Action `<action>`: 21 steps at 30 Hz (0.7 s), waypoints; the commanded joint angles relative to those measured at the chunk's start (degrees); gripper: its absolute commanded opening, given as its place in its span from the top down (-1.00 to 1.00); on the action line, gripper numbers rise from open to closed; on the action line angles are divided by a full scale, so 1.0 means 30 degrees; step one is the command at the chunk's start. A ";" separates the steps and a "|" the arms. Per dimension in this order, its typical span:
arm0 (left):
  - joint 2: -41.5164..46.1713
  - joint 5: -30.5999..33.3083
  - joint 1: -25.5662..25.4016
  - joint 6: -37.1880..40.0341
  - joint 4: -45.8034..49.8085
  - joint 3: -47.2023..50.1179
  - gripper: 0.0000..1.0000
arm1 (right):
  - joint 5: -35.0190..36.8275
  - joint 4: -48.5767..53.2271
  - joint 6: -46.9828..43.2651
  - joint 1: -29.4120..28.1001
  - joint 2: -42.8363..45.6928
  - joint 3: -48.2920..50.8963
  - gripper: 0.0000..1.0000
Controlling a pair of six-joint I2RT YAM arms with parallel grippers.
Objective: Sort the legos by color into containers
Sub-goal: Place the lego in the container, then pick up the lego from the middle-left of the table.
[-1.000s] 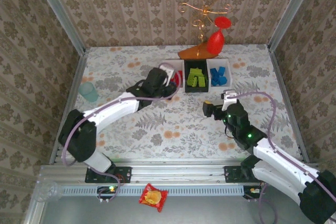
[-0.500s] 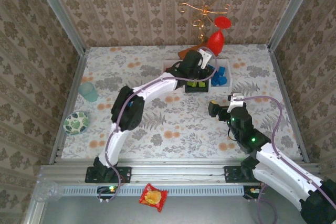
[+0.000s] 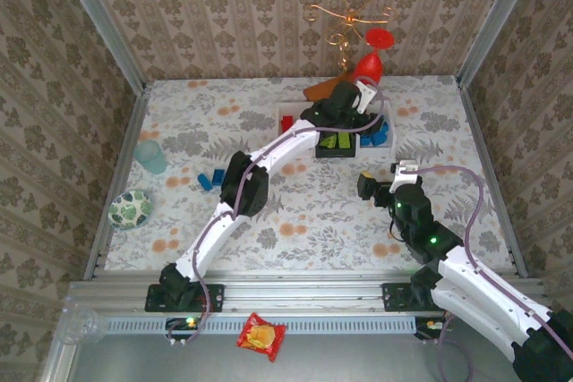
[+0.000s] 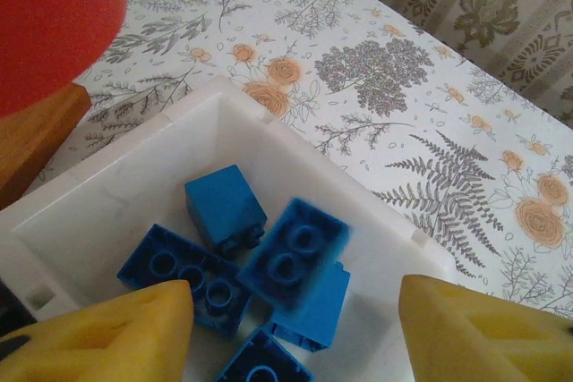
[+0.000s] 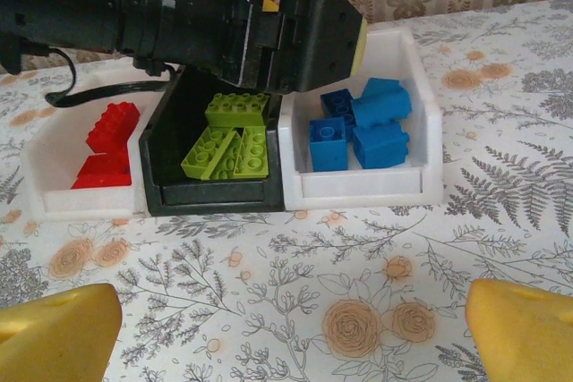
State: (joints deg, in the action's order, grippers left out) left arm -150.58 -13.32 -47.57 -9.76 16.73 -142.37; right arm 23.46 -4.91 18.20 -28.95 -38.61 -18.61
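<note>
fig. your left gripper [image 4: 291, 301] hangs over the right-hand white box [image 5: 363, 187], its yellow fingers [image 4: 98, 328] spread wide and holding nothing. a blue brick [image 4: 295, 252] shows between and below them among the other blue ones; it is blurred, so you cannot tell whether it is dropping or at rest. the black box [image 5: 210, 196] just beside holds the green bricks [image 5: 228, 145], and the left-hand white box [image 5: 85, 199] holds the red bricks [image 5: 107, 145]

the relation that matters next: two loose blue bricks [image 3: 210, 178] lie on the table [image 3: 304, 221] well apart from this gripper, down and to the left in the overhead view. they sit near the left arm's elbow, on that arm's own side. your right gripper [image 5: 286, 301], also wide open and empty, hovers over bare table in front of the boxes, across the left arm from the loose bricks, so the left arm is judged the nearer. the two sit side by side in a short row running roughly left to right; each one's own long axis is too small to tell. to reach them you would draw the left gripper back toward its base and leftward
</note>
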 commanded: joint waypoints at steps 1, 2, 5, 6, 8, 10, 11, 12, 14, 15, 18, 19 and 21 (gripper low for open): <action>0.3243 -0.0144 0.0135 0.0513 0.0126 0.2017 -0.29 | -0.0293 -0.0313 -0.0078 0.0070 -0.0319 0.0066 -1.00; 0.4267 -0.0108 0.0204 0.0486 -0.0259 0.3353 -0.29 | -0.0813 -0.0582 -0.0201 0.0044 -0.0398 0.0102 -1.00; 0.7870 0.0058 0.0543 0.0288 -0.2274 0.8602 -0.29 | -0.2250 -0.1516 -0.0586 -0.0075 -0.0863 0.0166 -1.00; 0.9245 0.0257 0.0644 0.0345 -0.2989 1.0660 -0.30 | -0.2813 -0.1715 -0.0731 -0.0131 -0.1143 0.0104 -1.00; 1.1878 0.1166 0.0960 0.0265 -0.3973 1.4500 -0.30 | -0.3660 -0.2090 -0.1030 -0.0401 -0.1739 -0.0083 -1.00; 1.4437 0.2271 0.1448 0.0021 -0.4522 1.8205 -0.31 | -0.3907 -0.2303 -0.1335 -0.0861 -0.2344 -0.0305 -1.00; 1.5766 0.2840 0.1749 -0.0268 -0.4775 2.0129 -0.31 | -0.3844 -0.2351 -0.1488 -0.1122 -0.2677 -0.0426 -1.00; 1.7030 0.3261 0.2102 -0.0461 -0.5073 2.2038 -0.32 | -0.3805 -0.2359 -0.1617 -0.1353 -0.2969 -0.0572 -0.99; 1.8981 0.4431 0.3016 -0.1004 -0.4796 2.4802 -0.34 | -0.3605 -0.2328 -0.1773 -0.1691 -0.3486 -0.0808 -1.00; 1.9974 0.4836 0.3584 -0.1231 -0.4448 2.6096 -0.34 | -0.3560 -0.2320 -0.1830 -0.1788 -0.3732 -0.0907 -1.00; 2.2352 0.5862 0.5327 -0.1463 -0.3134 2.8874 -0.37 | -0.3429 -0.2309 -0.1817 -0.1864 -0.4134 -0.1032 -1.00; 2.2696 0.6043 0.5943 -0.1489 -0.2722 2.9445 -0.38 | -0.3373 -0.2291 -0.1821 -0.1864 -0.4193 -0.1033 -1.00; 2.2871 0.5826 0.7467 -0.1717 -0.1769 3.0032 -0.37 | -0.3255 -0.2321 -0.1788 -0.1864 -0.4267 -0.1033 -1.00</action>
State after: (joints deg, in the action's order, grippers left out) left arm -83.00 1.26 -29.10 -12.78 6.92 -54.48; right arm 13.23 -10.35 13.61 -34.20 -51.24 -19.70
